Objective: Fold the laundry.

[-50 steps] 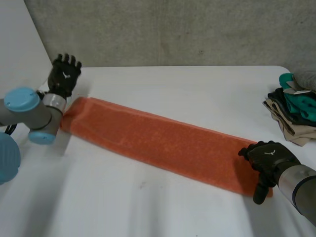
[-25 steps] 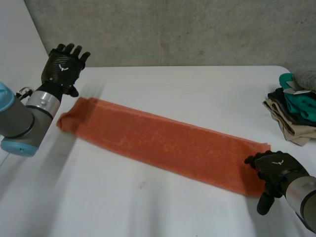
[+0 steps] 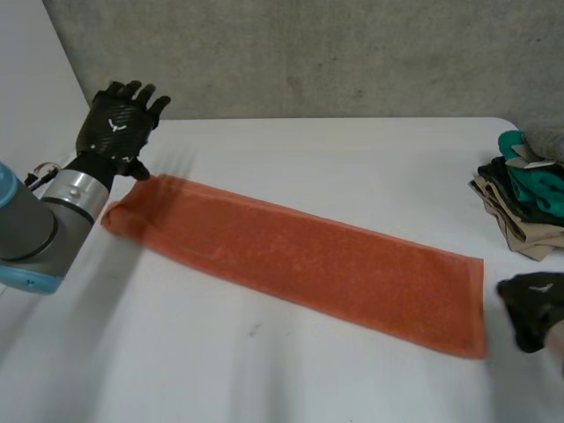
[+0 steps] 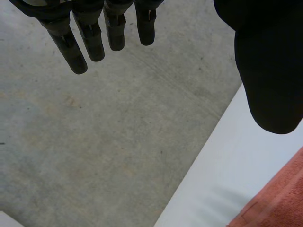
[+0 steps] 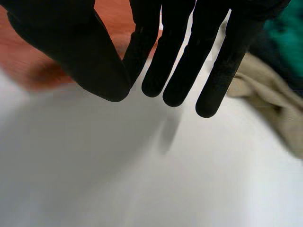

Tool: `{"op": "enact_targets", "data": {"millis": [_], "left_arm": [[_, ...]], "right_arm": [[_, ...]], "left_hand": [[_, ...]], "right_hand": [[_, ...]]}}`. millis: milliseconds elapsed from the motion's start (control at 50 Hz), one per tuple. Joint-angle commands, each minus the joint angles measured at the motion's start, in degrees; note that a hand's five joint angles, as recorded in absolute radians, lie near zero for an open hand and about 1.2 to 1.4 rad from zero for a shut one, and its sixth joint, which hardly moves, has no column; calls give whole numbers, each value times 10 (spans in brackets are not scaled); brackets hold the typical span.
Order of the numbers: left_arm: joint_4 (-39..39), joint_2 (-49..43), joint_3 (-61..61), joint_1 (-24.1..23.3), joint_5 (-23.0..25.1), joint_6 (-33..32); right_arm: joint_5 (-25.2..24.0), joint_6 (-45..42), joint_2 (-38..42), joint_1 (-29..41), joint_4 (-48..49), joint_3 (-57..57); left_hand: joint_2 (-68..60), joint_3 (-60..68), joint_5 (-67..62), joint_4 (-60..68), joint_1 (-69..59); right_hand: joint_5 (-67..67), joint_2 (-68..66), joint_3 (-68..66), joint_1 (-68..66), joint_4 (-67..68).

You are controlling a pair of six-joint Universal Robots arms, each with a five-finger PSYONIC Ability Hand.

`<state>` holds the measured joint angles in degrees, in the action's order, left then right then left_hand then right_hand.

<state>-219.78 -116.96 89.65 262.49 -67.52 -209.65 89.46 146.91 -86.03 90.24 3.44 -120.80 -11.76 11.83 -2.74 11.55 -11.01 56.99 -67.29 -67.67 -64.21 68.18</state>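
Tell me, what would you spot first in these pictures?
A long orange towel lies flat, slanting across the white table. An open left robot hand is at one end, an open right robot hand just past the other. A pile of clothes sits at the table's right edge.

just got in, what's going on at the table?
Laundry folding. A long orange towel lies flat, diagonally across the white table. The left hand is open beside its far end; the right hand is open over bare table just off its near end. Neither holds it. A pile of clothes sits at the table's right edge.
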Motion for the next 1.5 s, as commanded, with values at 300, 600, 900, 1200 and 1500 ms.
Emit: {"op": "enact_targets", "data": {"millis": [300, 600, 900, 1200, 1500], "left_arm": [[11, 73, 48, 14, 18, 64], [8, 72, 58, -20, 18, 66], [-6, 65, 71, -21, 18, 67], [1, 93, 76, -8, 20, 68], [8, 134, 100, 7, 26, 73]], "right_arm": [[-190, 128, -60, -65, -164, 55], [-83, 135, -5, 61, 0, -25], [-21, 72, 21, 64, 109, -55], [-198, -58, -38, -221, 12, 9], [-113, -142, 63, -71, -11, 168]], "left_hand": [[18, -18, 27, -16, 10], [18, -18, 27, -16, 10], [18, -18, 27, -16, 10], [18, -18, 27, -16, 10], [18, -18, 27, -16, 10]], "right_hand": [[-476, 478, 482, 448, -487], [-415, 418, 422, 387, -427], [130, -127, -123, -158, 118], [130, -127, -123, -158, 118], [130, -127, -123, -158, 118]]}}
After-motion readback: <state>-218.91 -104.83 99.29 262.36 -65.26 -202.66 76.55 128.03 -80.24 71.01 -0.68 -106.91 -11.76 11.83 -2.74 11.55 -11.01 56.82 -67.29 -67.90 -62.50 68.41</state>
